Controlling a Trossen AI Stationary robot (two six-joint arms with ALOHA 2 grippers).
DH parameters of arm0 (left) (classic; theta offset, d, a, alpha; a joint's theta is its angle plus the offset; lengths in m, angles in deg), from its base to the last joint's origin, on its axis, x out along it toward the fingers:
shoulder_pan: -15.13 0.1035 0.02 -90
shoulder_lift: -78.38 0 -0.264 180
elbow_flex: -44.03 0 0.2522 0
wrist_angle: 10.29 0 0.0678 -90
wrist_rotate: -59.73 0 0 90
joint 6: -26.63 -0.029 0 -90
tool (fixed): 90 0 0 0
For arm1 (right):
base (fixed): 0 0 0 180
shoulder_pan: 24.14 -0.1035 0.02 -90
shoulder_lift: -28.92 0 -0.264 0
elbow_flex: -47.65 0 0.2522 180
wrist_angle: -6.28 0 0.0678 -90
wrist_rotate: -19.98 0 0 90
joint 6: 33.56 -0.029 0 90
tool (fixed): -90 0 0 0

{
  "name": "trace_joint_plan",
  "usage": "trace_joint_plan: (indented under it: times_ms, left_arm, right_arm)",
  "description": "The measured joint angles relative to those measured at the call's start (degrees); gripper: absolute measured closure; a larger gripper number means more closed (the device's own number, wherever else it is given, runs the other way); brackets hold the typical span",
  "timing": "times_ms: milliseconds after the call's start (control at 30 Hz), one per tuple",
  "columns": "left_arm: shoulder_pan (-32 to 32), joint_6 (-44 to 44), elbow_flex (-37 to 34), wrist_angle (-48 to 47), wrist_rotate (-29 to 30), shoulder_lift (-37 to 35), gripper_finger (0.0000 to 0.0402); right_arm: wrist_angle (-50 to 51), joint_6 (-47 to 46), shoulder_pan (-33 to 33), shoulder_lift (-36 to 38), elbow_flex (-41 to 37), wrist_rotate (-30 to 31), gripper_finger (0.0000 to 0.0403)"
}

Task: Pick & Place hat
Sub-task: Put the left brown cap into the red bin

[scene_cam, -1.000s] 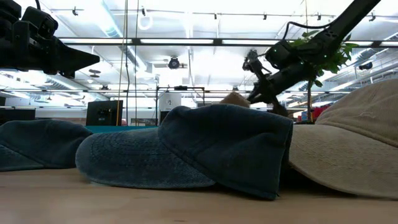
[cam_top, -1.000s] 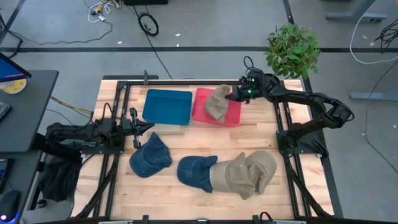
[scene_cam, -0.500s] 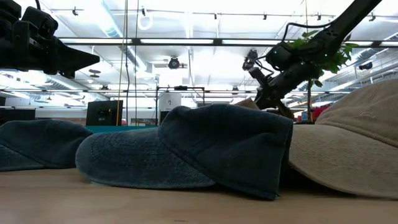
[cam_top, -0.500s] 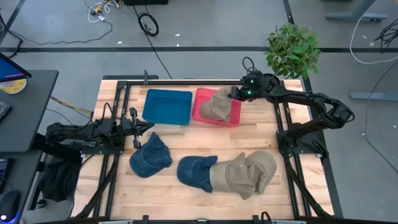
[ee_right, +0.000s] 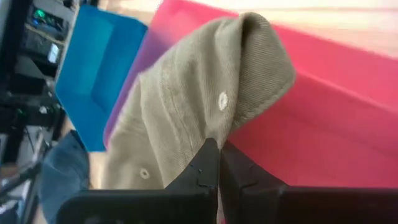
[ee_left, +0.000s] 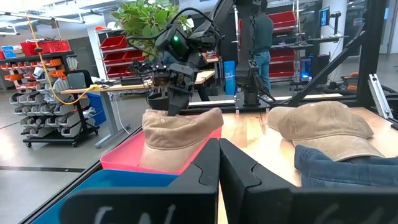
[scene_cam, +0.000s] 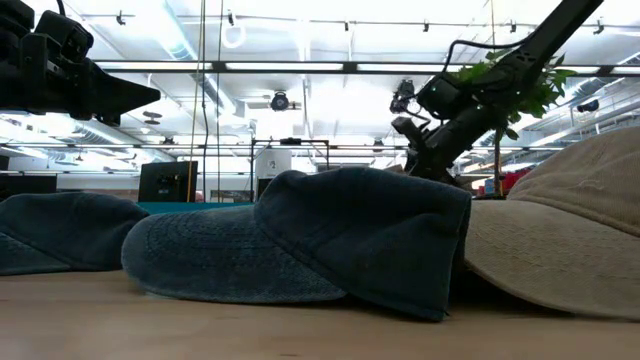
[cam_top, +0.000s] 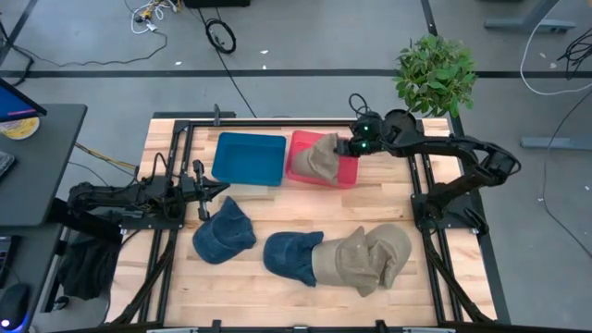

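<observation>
A tan hat (cam_top: 322, 155) lies in the red tray (cam_top: 350, 171) at the table's far side; it also shows in the left wrist view (ee_left: 180, 127) and the right wrist view (ee_right: 205, 106). My right gripper (cam_top: 345, 147) is at the hat's right side, shut on it. My left gripper (cam_top: 220, 188) is shut and empty at the table's left, just above a blue hat (cam_top: 222, 231). In the low view the tan hat is hidden behind a blue hat (scene_cam: 320, 240). My right gripper pinches a fold of the tan hat's crown (ee_right: 219, 132) between its two fingers. The fingers come slanting down from the table's right. The hat rests in the red tray, its crown bunched up toward the fingers.
A blue tray (cam_top: 250, 157) stands left of the red one. A second blue hat (cam_top: 294, 256) and tan hats (cam_top: 375, 254) lie at the table's near middle. A potted plant (cam_top: 435, 72) stands beyond the far right corner.
My right gripper has gone down with the tan hat. The hat has sunk into the red tray and dropped out of sight in the low view.
</observation>
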Motion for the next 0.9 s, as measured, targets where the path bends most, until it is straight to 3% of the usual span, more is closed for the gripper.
trace_joint_plan:
  times_ms: [400,533,767,900]
  left_arm:
    - [0.0,0.0,0.0,0.0,0.0,0.0,0.0399]
    - [0.0,0.0,0.0,0.0,0.0,0.0,0.0399]
    - [0.0,0.0,0.0,0.0,0.0,0.0,0.0399]
    - [0.0,0.0,0.0,0.0,0.0,0.0,0.0399]
  right_arm:
    - [-7.5,4.3,1.7,-1.7,0.0,0.4,0.0403]
    - [-5.5,6.4,2.4,-1.7,0.0,1.6,0.0403]
    - [2.2,12.4,1.0,-1.7,0.0,-2.6,0.0402]
    - [0.5,12.2,0.5,-1.7,0.0,-2.2,0.0395]
